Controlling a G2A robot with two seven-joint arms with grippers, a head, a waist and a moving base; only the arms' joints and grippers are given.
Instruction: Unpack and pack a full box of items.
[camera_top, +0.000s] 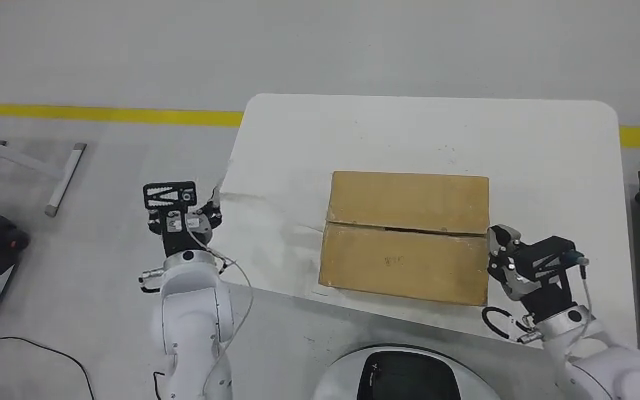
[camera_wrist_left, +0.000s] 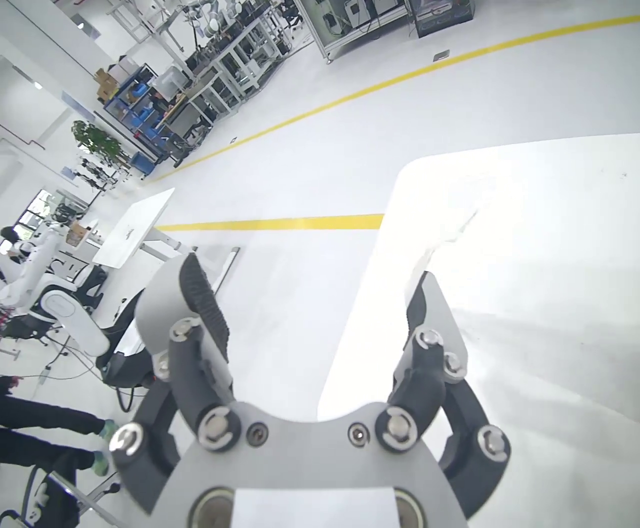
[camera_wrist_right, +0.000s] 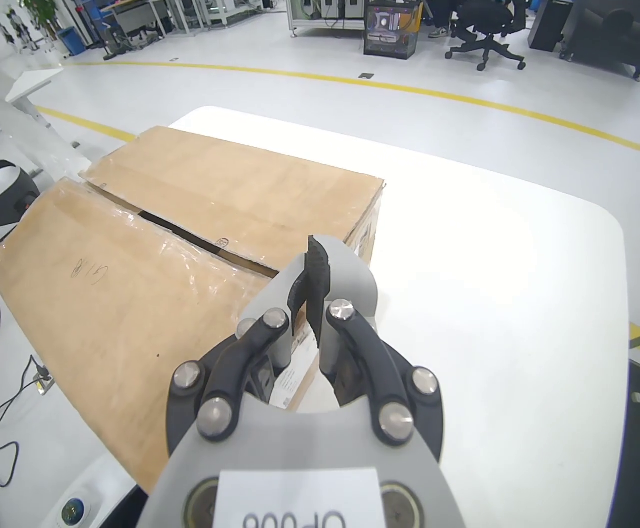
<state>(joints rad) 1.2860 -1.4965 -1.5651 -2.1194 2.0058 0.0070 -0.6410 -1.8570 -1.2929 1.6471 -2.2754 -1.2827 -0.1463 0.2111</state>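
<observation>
Sitting closed on the table (camera_top: 540, 140), the box (camera_top: 405, 237) is lying lengthwise between the arms; the right claw (camera_wrist_right: 315, 270), pinched together, is hovering just beside its end, the left claw (camera_wrist_left: 310, 295), spread apart, well away.

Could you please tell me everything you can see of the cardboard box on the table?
The cardboard box is brown and flat-topped, lying on the white table near its robot-side edge. Its two top flaps are folded shut, meeting at a long seam that gapes slightly. Wrinkled clear tape lies along the seam, and a small handwritten mark sits on the nearer flap. The right gripper, shut, is at its right end; contact cannot be judged.
</observation>
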